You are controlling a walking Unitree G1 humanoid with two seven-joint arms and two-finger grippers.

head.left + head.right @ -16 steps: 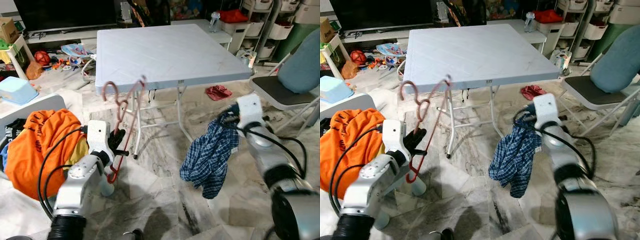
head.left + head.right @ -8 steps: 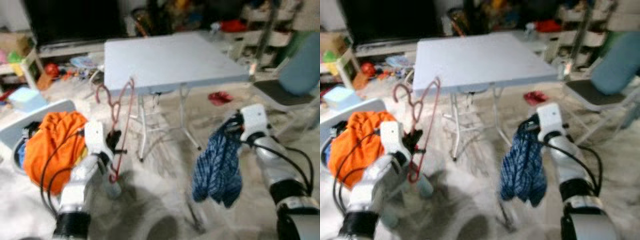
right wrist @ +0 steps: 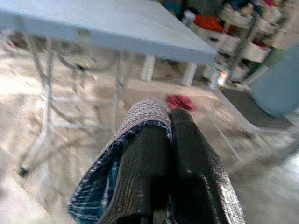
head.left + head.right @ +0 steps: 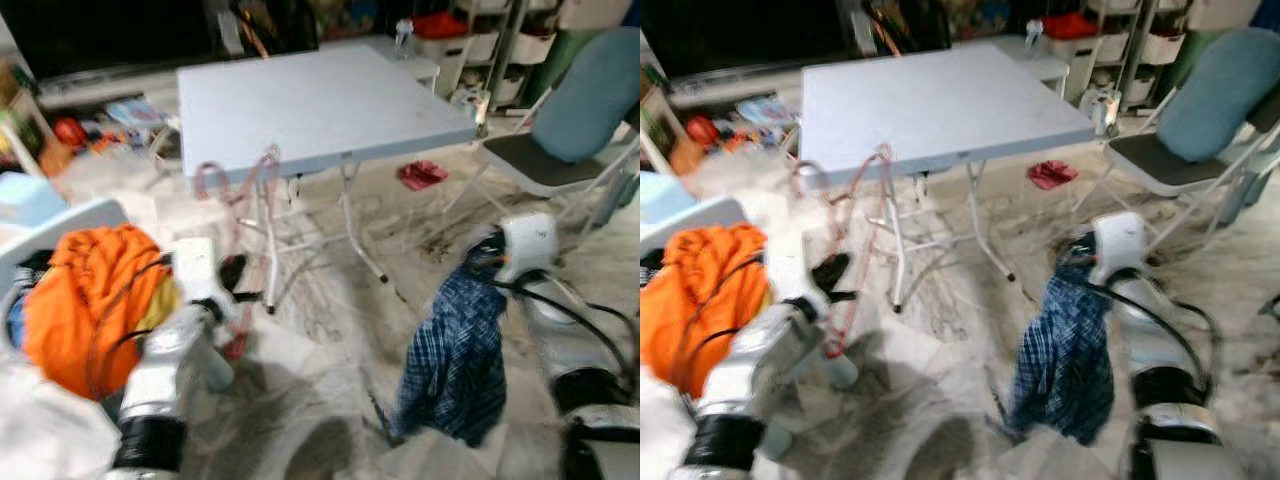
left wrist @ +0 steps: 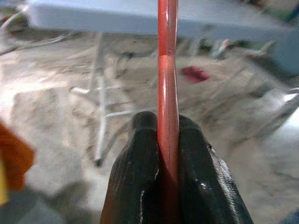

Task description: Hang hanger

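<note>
You're mid-carry: left gripper (image 5: 168,154) fingers clamp the red hanger (image 4: 245,215), right gripper (image 3: 163,154) fingers pinch the plaid shirt (image 4: 455,350). Next, find a rail; desk (image 4: 310,100) at 12 o'clock.

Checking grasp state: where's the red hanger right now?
The red hanger is clamped in the left hand, held upright on the robot's left, between the orange clothes and the folding table, its hook near the table's front edge.
</note>
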